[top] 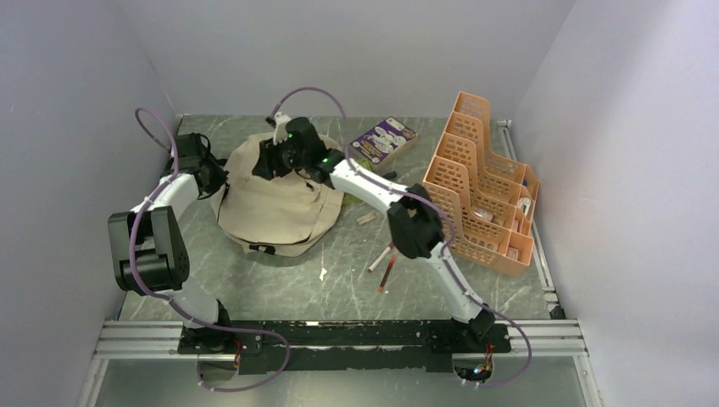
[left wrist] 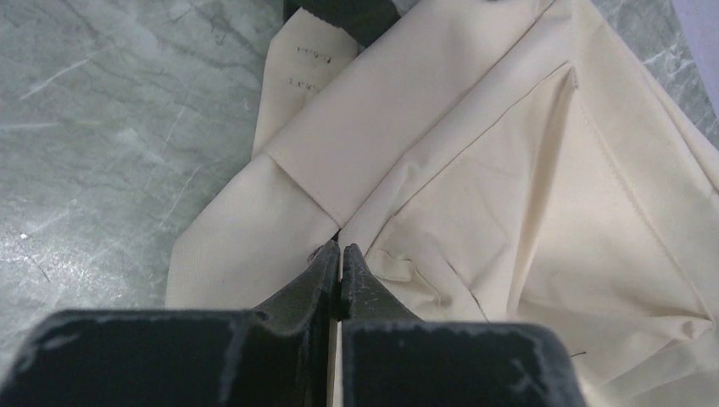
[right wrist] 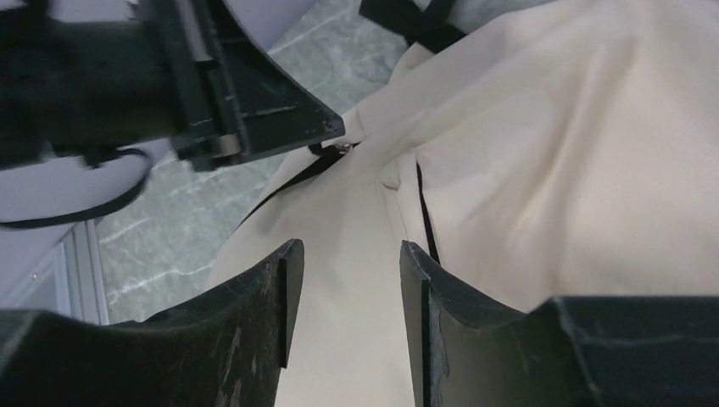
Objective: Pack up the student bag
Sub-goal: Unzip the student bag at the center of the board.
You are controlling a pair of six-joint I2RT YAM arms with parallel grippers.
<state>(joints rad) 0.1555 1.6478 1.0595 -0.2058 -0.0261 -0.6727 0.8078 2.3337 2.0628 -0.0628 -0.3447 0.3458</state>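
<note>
The large beige fabric student bag (top: 275, 208) with black straps lies toward the desk's far-left corner, the left gripper (left wrist: 339, 251) clamped on its zipper pull, the right gripper (right wrist: 349, 254) half-spread and empty above it; a sideways tug may slip that shallow pinch.

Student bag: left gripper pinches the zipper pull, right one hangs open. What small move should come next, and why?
Probably lower the right gripper and close it on the fabric beside the black zipper line. The left gripper is shut on a zipper pull of the student bag, the right jaws stand open just above it, and no opening shows yet.
</note>
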